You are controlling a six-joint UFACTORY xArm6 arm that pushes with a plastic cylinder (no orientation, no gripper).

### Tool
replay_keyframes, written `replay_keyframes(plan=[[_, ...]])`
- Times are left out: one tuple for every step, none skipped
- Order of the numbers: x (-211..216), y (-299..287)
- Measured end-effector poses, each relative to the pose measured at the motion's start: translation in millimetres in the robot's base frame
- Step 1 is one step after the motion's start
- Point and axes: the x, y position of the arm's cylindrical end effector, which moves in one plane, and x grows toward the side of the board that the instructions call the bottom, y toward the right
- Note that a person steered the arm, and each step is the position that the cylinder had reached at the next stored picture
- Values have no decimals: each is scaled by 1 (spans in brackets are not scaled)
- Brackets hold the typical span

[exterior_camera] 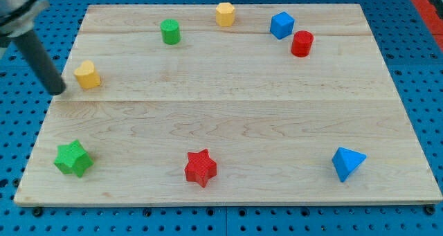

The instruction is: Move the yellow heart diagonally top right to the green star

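The yellow heart (87, 75) lies near the board's left edge, in the upper half of the view. The green star (73, 158) lies at the bottom left, well below the heart. My tip (59, 92) rests at the board's left edge, just left of and slightly below the yellow heart, with a small gap between them. The rod slants up toward the view's top left.
A green cylinder (170, 32) and a yellow hexagon (225, 14) sit near the top. A blue cube (282, 25) and a red cylinder (302, 43) sit at the top right. A red star (201, 168) is at bottom centre, a blue triangle (347, 163) at bottom right.
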Motion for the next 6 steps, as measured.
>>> replay_keyframes(plan=[[-20,53],[-5,66],[0,-5],[-32,-35],[-38,51],[-39,110]])
